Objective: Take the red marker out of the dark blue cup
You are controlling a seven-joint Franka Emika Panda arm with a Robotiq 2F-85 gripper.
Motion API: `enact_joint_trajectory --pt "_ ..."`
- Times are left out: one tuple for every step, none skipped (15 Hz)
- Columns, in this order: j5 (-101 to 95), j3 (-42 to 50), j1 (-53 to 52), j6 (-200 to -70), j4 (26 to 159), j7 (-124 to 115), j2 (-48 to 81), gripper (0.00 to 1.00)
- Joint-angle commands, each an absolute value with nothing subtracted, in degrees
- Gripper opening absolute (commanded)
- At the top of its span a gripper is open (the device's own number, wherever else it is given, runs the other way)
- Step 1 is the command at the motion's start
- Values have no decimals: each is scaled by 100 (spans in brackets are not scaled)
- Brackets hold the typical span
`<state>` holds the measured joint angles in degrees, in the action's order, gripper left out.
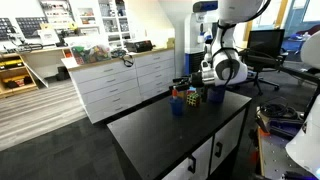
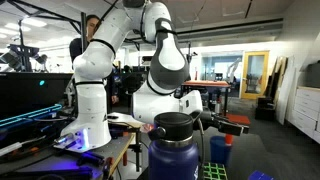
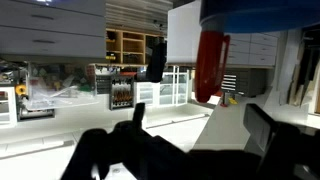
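The dark blue cup (image 1: 177, 104) stands on the black table (image 1: 150, 135) next to a multicoloured cube (image 1: 193, 98). In the wrist view, which looks upside down, the cup (image 3: 262, 10) fills the top edge and the red marker (image 3: 210, 65) sticks out of it, still in the cup. My gripper (image 3: 200, 122) is open and empty, its two dark fingers wide apart and a short way from the marker. In an exterior view the gripper (image 1: 193, 85) hovers just above and behind the cup. The cup (image 2: 222, 150) also shows small in an exterior view.
A tall violet-blue bottle (image 2: 172, 150) with a black lid stands close to the camera and hides part of the table. A green-sided cube (image 2: 215, 172) lies beside it. White drawer cabinets (image 1: 120, 85) stand behind the table. A desk with a monitor (image 1: 265, 45) is at the right.
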<state>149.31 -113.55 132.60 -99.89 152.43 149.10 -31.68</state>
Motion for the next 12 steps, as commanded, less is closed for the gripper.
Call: enact_joint_trajectory --pt "14931 -11355 13260 -9989 15243 14910 -3168 100" --pt "14931 -11355 13260 -9989 15243 14910 -3168 100" --pt "14931 -11355 13260 -9989 15243 14910 -3168 100" --pt "14931 -11355 13260 -9989 15243 14910 -3168 100" --pt "14931 -11355 13260 -9989 15243 14910 -3168 100" --pt "14931 -11355 13260 -9989 15243 14910 -3168 100" --pt "14931 -11355 13260 -9989 15243 14910 -3168 100" --pt "14931 -11355 13260 -9989 15243 14910 -3168 100" --pt "14931 -11355 13260 -9989 15243 14910 -3168 100" --pt "14931 -11355 13260 -9989 15243 14910 -3168 100" --pt "14931 -11355 13260 -9989 15243 14910 -3168 100" --pt "14931 -11355 13260 -9989 15243 14910 -3168 100"
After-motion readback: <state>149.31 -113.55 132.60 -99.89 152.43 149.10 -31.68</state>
